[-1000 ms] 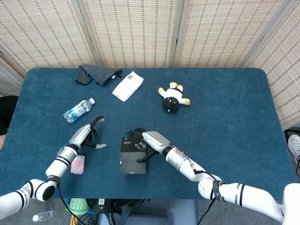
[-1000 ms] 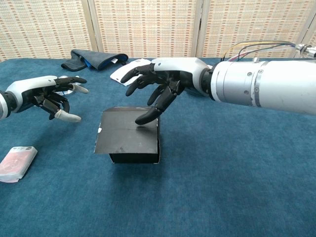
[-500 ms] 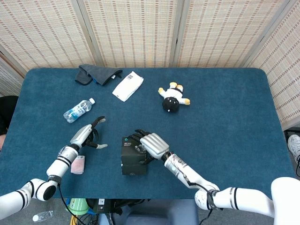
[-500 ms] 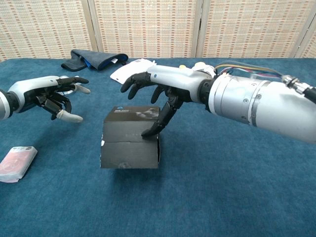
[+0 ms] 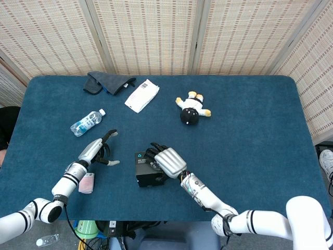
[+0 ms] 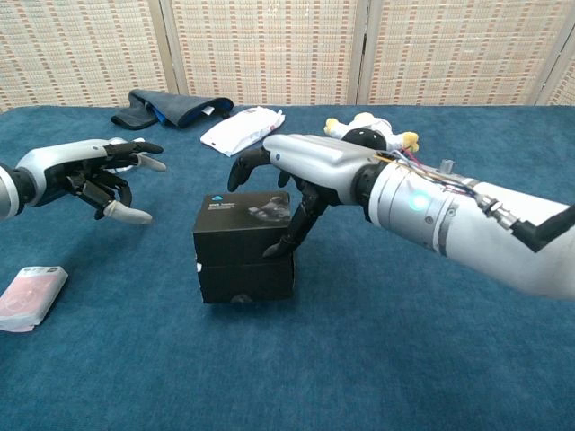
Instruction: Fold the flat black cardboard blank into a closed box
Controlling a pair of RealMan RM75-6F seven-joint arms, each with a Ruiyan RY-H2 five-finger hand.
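Black cardboard box (image 6: 243, 247) stands formed; right hand (image 6: 292, 184) drapes over its 3 o'clock edge, fingertips seemingly pressing the lid flap shut. Left hand (image 6: 94, 175), loosely spread and holding nothing, waits at 9 o'clock above the bench (image 6: 377, 359).

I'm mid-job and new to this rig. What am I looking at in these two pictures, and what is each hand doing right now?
One picture looks down from the robot's head, the other looks forward from its chest. Two arms end in humanlike hands. The right hand rests on the black box, fingers draped over its top and front. The left hand hovers apart, holding nothing. On the blue table lie a water bottle, dark cloth, white packet, plush toy and a small pink pack.
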